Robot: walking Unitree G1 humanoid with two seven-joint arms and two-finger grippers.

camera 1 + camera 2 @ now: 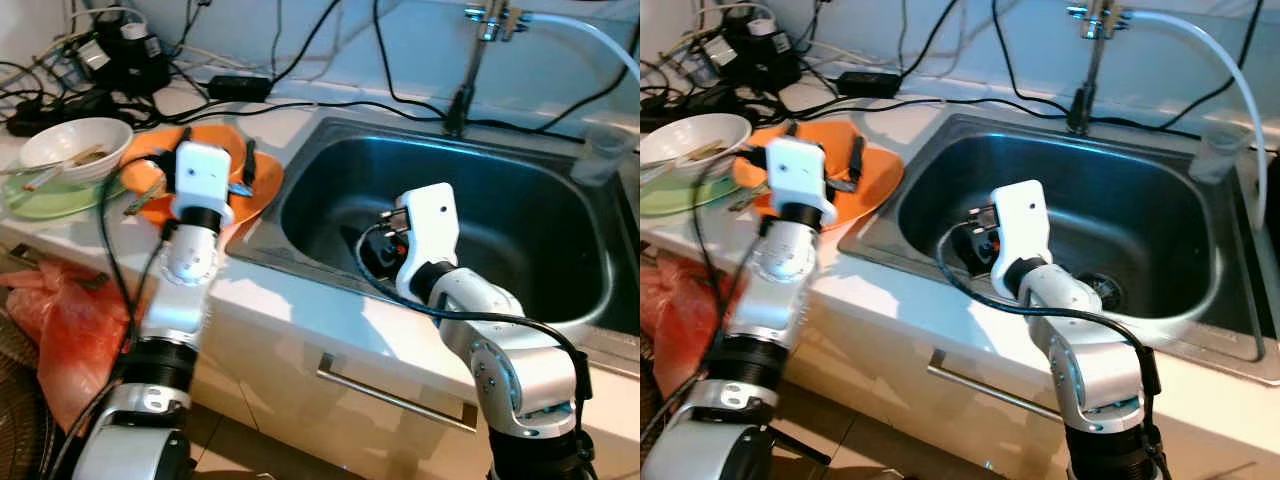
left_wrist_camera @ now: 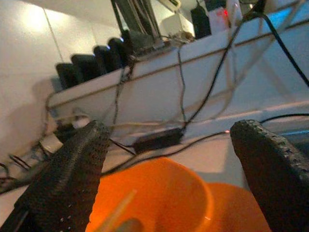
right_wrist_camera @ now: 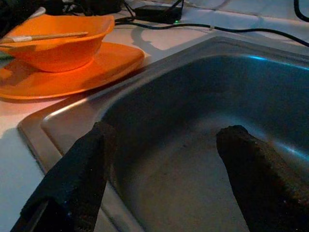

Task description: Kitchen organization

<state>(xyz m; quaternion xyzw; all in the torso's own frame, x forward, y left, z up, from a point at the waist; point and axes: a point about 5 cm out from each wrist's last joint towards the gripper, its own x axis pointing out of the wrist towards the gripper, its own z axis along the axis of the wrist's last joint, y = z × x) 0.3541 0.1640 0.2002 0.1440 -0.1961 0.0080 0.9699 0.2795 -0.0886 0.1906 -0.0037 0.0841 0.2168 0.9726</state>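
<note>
Left eye view, cabinet handle: nearest, on the drawer front below the counter edge.
Red bag: at 8 o'clock, beside the left arm.
Right gripper: above the steel sink, fingers spread apart, holding nothing.
Left gripper: above the orange dishes, fingers wide apart, empty.
Orange bowl: on the orange plate, on the counter just left of the sink; a chopstick lies across its rim.
White bowl: at 10 o'clock, on a green plate.
Faucet: at 1 o'clock behind the sink.
Black cables: farthest, along the back wall.
</note>
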